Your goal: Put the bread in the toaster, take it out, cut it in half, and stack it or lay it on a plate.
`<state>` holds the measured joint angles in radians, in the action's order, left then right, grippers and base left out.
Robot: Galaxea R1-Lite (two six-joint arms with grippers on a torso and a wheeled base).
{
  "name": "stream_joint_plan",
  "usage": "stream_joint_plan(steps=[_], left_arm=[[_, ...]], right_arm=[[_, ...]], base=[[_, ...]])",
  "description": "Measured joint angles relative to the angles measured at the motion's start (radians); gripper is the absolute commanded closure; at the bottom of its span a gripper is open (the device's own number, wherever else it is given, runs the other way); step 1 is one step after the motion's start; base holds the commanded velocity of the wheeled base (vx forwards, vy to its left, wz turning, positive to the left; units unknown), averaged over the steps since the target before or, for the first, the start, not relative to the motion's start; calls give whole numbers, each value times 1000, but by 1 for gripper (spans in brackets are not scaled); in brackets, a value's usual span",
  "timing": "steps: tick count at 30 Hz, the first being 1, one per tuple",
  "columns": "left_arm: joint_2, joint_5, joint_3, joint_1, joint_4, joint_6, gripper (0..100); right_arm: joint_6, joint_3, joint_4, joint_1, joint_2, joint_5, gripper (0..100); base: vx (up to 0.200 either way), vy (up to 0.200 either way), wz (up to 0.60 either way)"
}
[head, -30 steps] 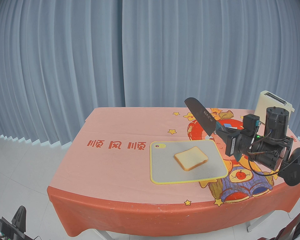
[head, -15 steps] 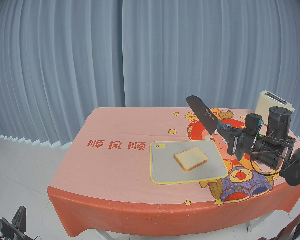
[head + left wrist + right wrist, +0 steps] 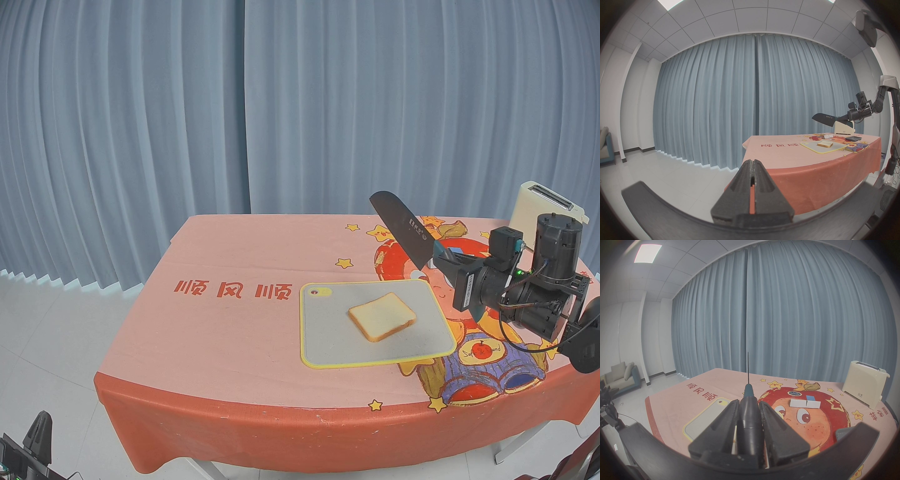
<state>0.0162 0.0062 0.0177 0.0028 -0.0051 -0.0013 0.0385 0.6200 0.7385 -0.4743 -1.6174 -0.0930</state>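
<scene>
1. Bread [image 3: 382, 316] lies flat and uncut on the cutting board [image 3: 325, 340], mid-counter [image 3: 237, 337].
2. Likely soft, light and easy to squash: saw gently, then lift the halves by the crust edges.
3. Right hand [image 3: 445, 256] pinches the knife [image 3: 403, 226] by its handle, just beside the board. Left hand [image 3: 752, 170] is pressed together, empty, off the counter.
4. Right wrist view shows the blade edge-on and upright. Left wrist view shows the knife side-on, high over the counter.

The table [image 3: 237, 337] is salmon with yellow stars. The cutting board [image 3: 331, 337] is grey with a yellow rim. The knife [image 3: 403, 228] is black.
</scene>
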Motion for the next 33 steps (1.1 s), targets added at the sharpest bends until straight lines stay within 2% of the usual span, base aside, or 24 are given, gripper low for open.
stream_joint_plan(steps=[19,23,28,33], left_arm=[[0,-12,0,0,-18,1,100],[0,-15,0,0,-64,1,100],[0,-17,0,0,-214,1,100],[0,-17,0,1,-203,2,100]], right_arm=[[-3,-3,0,-8,4,-1,100],[-3,-3,0,-9,5,-1,100],[-4,-6,0,-9,5,-2,100],[-5,-10,0,-15,5,-4,100]], base=[[0,0,0],[0,0,0],[0,0,0],[0,0,0]])
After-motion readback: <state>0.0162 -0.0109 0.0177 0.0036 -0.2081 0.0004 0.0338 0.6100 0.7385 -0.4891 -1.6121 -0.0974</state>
